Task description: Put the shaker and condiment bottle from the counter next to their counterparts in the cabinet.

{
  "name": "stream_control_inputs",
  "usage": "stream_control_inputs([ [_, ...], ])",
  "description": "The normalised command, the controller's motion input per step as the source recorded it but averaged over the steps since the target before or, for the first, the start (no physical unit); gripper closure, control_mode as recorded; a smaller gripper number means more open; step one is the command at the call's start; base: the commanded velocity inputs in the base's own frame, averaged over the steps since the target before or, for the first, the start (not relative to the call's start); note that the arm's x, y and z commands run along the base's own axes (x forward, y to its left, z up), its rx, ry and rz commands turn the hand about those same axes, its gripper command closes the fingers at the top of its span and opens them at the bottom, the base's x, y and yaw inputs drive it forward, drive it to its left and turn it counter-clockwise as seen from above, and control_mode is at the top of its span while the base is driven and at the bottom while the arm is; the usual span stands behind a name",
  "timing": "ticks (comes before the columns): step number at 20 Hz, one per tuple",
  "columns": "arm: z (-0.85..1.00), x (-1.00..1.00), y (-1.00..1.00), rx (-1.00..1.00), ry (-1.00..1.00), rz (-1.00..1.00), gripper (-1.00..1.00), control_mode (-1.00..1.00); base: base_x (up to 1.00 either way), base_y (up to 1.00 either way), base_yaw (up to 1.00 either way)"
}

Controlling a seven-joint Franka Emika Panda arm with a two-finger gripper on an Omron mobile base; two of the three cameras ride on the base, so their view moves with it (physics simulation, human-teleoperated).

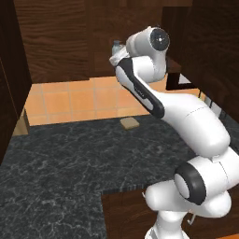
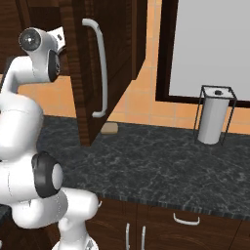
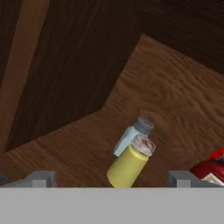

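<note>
A: Item one, far left of the hand view: the cabinet, dark brown wall panels meeting a wooden shelf. What do we log on the shelf?

B: Moving right, we list the pale grey-blue shaker with its grey cap, and touching it in front, the shaker, yellow, silvery cap, standing on the shelf. At the right edge, part of a red bottle with a white label; we cannot tell which bottle it is.

A: And the gripper?

B: We record its two grey fingertips set wide apart, nothing between the pads; the yellow shaker stands just beyond the gap.

A: Base views?

B: The counter bears a small tan block; further right, a paper towel holder.
</note>
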Motion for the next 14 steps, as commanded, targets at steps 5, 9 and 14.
stream_control_inputs([
  [5,-0.96,-1.0,0.0,0.04,-0.22,0.0,-1.0,-1.0,0.0,0.0,0.0],
  [9,-1.0,-1.0,0.0,0.02,-0.21,0.0,-1.0,-1.0,0.0,0.0,0.0],
  [14,-1.0,-1.0,0.0,0.0,-0.19,0.0,-1.0,-1.0,0.0,0.0,0.0],
])
